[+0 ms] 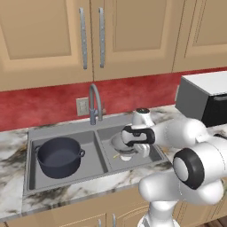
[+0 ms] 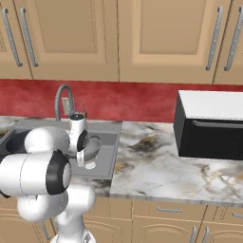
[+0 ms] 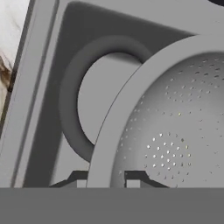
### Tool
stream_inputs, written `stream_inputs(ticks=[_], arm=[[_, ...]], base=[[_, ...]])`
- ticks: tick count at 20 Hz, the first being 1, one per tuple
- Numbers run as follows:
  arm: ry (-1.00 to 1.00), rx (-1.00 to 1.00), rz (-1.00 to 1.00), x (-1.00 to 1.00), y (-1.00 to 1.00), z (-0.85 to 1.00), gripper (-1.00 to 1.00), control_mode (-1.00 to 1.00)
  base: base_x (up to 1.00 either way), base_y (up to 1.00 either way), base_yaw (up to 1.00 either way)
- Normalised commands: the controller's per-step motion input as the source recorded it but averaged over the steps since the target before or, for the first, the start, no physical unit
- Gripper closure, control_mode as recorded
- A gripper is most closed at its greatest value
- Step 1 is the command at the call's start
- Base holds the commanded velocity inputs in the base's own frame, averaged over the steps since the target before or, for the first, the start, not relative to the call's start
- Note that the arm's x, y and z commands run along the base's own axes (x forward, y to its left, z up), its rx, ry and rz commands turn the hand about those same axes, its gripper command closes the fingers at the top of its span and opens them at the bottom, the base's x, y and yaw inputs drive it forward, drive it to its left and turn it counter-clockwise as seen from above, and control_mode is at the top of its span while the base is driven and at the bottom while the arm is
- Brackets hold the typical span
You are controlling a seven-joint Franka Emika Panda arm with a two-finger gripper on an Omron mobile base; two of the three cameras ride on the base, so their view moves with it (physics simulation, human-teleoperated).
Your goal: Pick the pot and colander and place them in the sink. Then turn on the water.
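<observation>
- Gripping the colander (image 3: 170, 127) rim, the gripper (image 3: 105, 181) has its jaws clamped on it, inside the right basin of the sink (image 1: 66, 128).
- Pot (image 1: 60, 156) sits in the left basin.

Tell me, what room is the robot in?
A kitchen, it looks like: a double sink with a faucet set in a marble counter, wooden cupboards above, and a microwave.

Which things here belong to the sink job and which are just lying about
Job: pot in the sink's left basin; colander held by the gripper over the right basin; faucet.
Lying about: microwave, wall outlet, upper cabinets.
</observation>
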Motion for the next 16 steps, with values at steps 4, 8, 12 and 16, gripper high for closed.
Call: stream_inputs(ticks=[4,8,12,16], arm=[[0.0,0.02,0.0,0.35,0.0,-0.36,1.0,-1.0],[0.0,0.0,0.0,0.31,0.0,-0.48,1.0,-1.0],[0.0,0.0,0.0,0.32,0.0,-0.45,1.0,-1.0],[0.0,0.0,0.0,0.42,0.0,-0.38,1.0,-1.0]], base=[[0.0,0.0,0.0],[0.0,0.0,0.0],[0.0,0.0,0.0],[0.0,0.0,0.0]])
